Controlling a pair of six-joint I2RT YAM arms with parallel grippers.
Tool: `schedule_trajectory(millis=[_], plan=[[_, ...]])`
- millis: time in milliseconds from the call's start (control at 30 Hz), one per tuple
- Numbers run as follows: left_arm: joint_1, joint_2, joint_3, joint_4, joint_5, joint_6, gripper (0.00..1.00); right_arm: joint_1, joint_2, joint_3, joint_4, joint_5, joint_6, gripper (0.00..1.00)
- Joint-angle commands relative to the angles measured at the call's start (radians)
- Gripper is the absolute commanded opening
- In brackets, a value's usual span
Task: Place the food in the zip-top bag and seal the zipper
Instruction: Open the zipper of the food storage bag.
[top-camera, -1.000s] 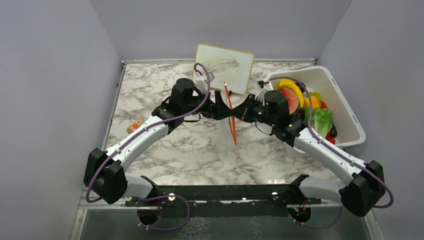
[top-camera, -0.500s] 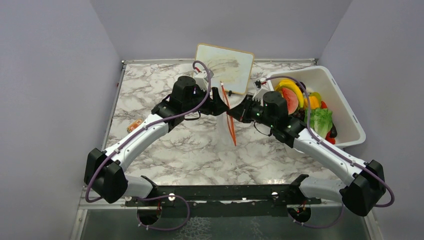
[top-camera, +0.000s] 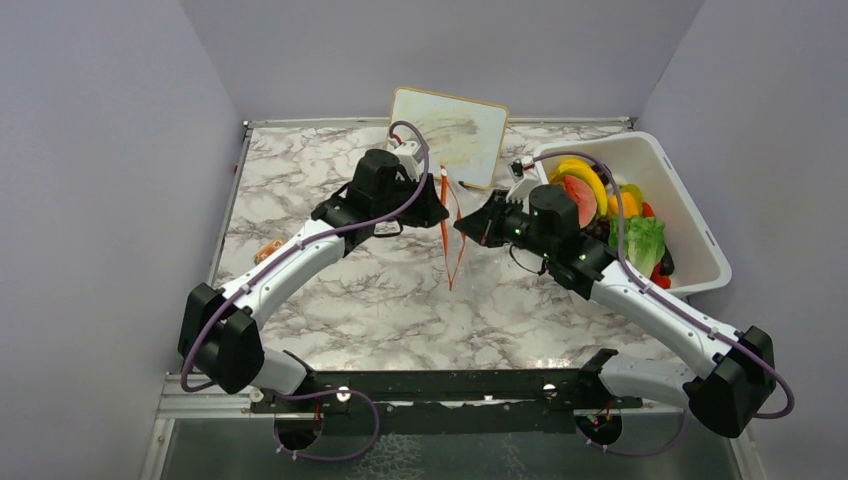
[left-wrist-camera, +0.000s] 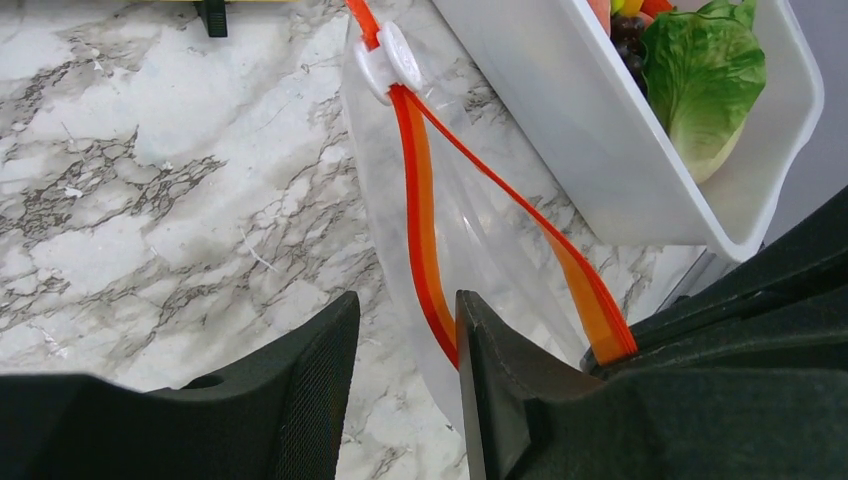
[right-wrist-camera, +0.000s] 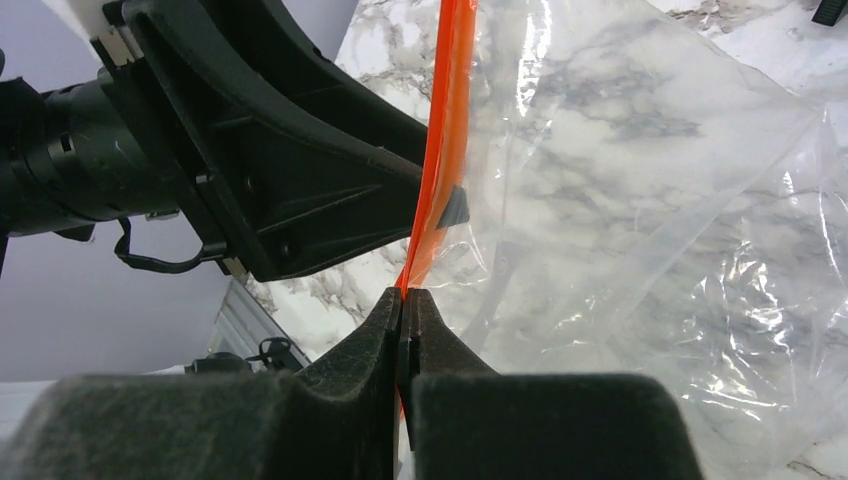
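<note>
The zip-top bag (top-camera: 452, 262) hangs in mid-air between my two grippers, and it is clear and empty (left-wrist-camera: 480, 220) (right-wrist-camera: 650, 200). Its zipper (top-camera: 444, 222) is parted below the white slider (left-wrist-camera: 390, 55), so the mouth gapes. My right gripper (top-camera: 463, 226) (right-wrist-camera: 405, 295) is shut on one zipper strip (right-wrist-camera: 450, 100). My left gripper (top-camera: 436, 206) (left-wrist-camera: 403, 305) is open. The other strip (left-wrist-camera: 415, 180) runs into the gap between its fingers, against the right one. The food (top-camera: 612, 205) lies in the white tub, with lettuce (left-wrist-camera: 705, 80) and grapes (left-wrist-camera: 630, 40) showing.
The white tub (top-camera: 692, 205) (left-wrist-camera: 600, 130) stands at the right edge of the marble table. A framed white board (top-camera: 447, 135) leans on the back wall. A small orange card (top-camera: 267, 253) lies at the left by my left arm.
My left gripper has drawn back to the left and stands open around the strip. The bag's lower end has swung a little left. My right gripper keeps its hold.
</note>
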Motion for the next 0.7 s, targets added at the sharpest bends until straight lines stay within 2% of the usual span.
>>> schedule_trajectory(millis=[0,167,267,300,367,467,567,667], plan=[[-0.002,0.036,0.052,-0.001,0.049,-0.021,0.44,0.019,0.012,0.028,0.03,0.033,-0.04,0.01],[-0.002,0.068,0.061,0.01,0.076,-0.042,0.45,0.029,0.035,0.031,0.034,0.045,-0.052,0.01],[-0.002,0.077,0.059,0.007,0.075,-0.039,0.41,0.031,0.038,0.03,0.029,0.05,-0.058,0.01],[-0.002,0.076,0.058,0.007,0.075,-0.037,0.37,0.031,0.038,0.029,0.026,0.054,-0.06,0.01],[-0.002,0.073,0.056,0.007,0.072,-0.031,0.22,0.031,0.035,0.026,0.018,0.065,-0.066,0.01],[-0.002,0.059,0.053,0.0,0.057,-0.017,0.07,0.031,0.024,0.014,0.013,0.09,-0.064,0.01],[-0.002,0.04,0.054,-0.033,0.019,0.015,0.02,0.031,0.007,-0.003,0.01,0.128,-0.046,0.01],[-0.002,0.01,0.06,-0.086,-0.039,0.066,0.02,0.031,-0.008,-0.006,-0.008,0.179,-0.053,0.01]])
